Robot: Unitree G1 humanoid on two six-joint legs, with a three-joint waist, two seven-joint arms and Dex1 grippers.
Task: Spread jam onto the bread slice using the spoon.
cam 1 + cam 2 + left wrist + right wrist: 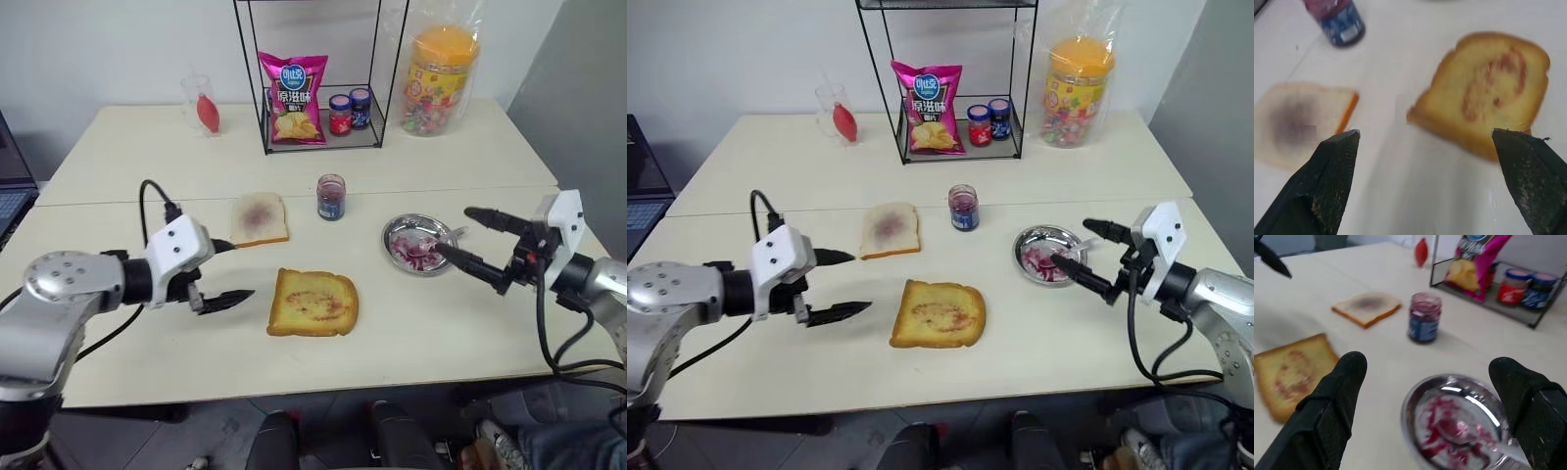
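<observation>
Each arm is built from rounded silver-grey metal segments, with small dark screws set in a ring on the left shoulder cap. A white box-shaped housing is mounted at each wrist, and a black collar is seen behind it. Black cables are looped from the housings back along both arms. The left gripper (pixel 227 271) and the right gripper (pixel 470 238) are each made of two long, tapered black fingers with a rough, textured surface.

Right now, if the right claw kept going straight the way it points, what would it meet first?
Probably nothing close by; it would pass above the round steel dish smeared with red jam, where the small silver spoon lies: the open right claw points out over it, nearly level, though depth is unclear.
</observation>
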